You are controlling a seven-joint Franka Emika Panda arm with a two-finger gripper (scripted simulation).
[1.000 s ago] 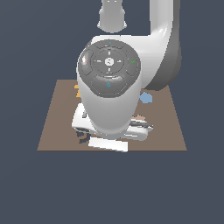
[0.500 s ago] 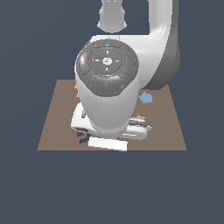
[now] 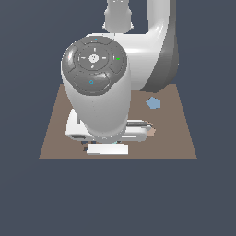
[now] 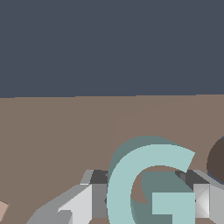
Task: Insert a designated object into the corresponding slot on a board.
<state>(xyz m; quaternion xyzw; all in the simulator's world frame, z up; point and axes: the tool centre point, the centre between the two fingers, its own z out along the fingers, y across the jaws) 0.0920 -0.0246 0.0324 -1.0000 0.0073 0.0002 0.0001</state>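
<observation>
End effector: here it is, nearest the wrist camera, end effector [image 4: 146, 203] with a finger on either side of the teal spiral [image 4: 144, 183] and closed on it, the curled "G" lying flat, face up, between the pads.

Teal spiral: held up off the board [image 4: 57, 131], its own darker side face just behind the curl; how high it rides I cannot tell.

Dark patch: at three o'clock of the spiral in the wrist view, a dark rounded patch [image 4: 216, 162] is cut off at the edge. Ring or spiral slot? Too little shows to say.

Arm: from the exterior view the big white arm [image 3: 99, 92] hangs right over the board's six o'clock half and hides most of the spiral.

Far pieces: beyond the arm, a blue pentagon [image 3: 153, 103] lies at about two o'clock on the board, and an orange piece is hidden behind the wrist.

Step in hand: I'd judge the carry, piece gripped, slot not yet reached.

Next move: find the navy spiral outline, match the curl's rotation over it, then lower straight down and release.
</observation>
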